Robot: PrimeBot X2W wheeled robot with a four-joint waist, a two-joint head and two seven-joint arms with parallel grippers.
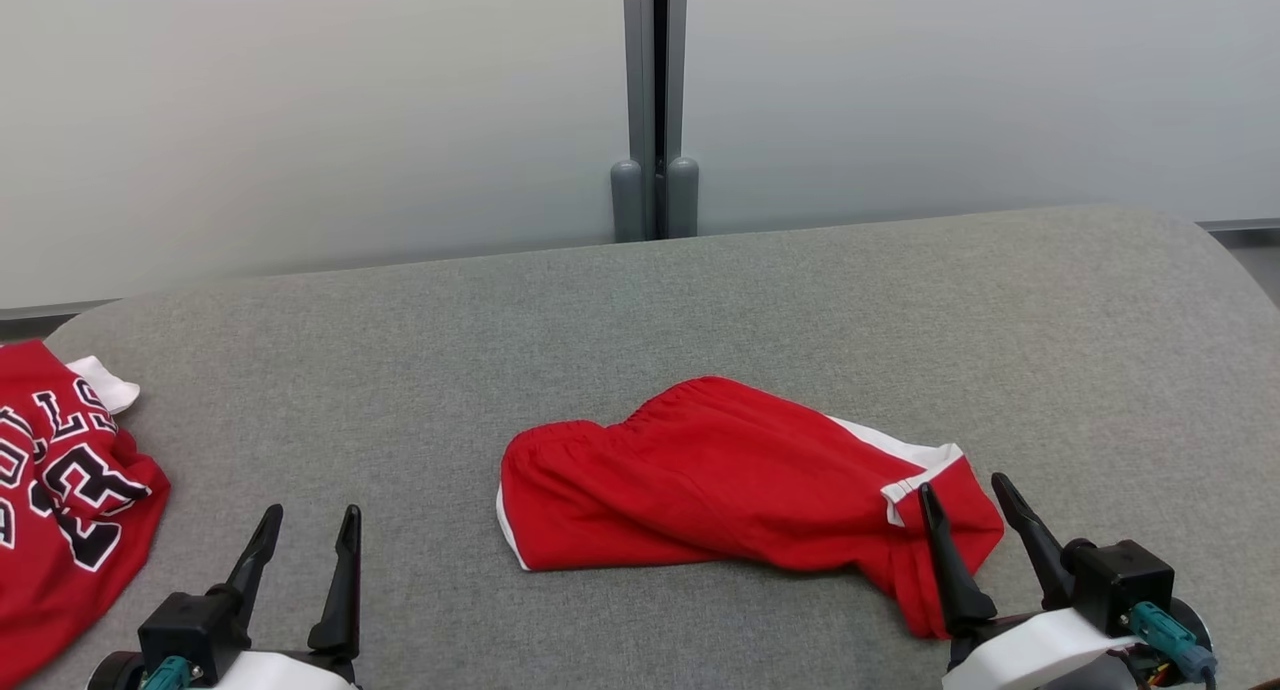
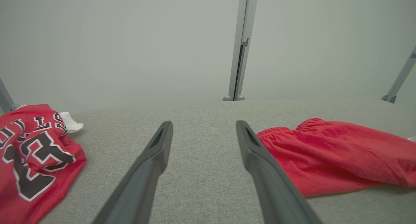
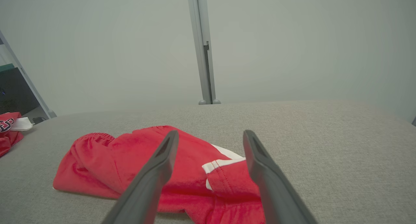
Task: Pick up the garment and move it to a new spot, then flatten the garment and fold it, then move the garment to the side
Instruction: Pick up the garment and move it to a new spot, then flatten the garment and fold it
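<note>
The red shorts [image 1: 720,480] are being left crumpled mid-cushion on the grey cushion [image 1: 700,300]. The left gripper [image 1: 312,512] and right gripper [image 1: 961,483] are being held wide open, empty, with the right one by the white-trimmed hem. On a red jersey [image 1: 60,490] at the left, "LLS" is being shown.

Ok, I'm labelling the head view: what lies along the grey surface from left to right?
From the left: red numbered jersey → left gripper, open → red shorts → right gripper, open, over the shorts' right end.
</note>
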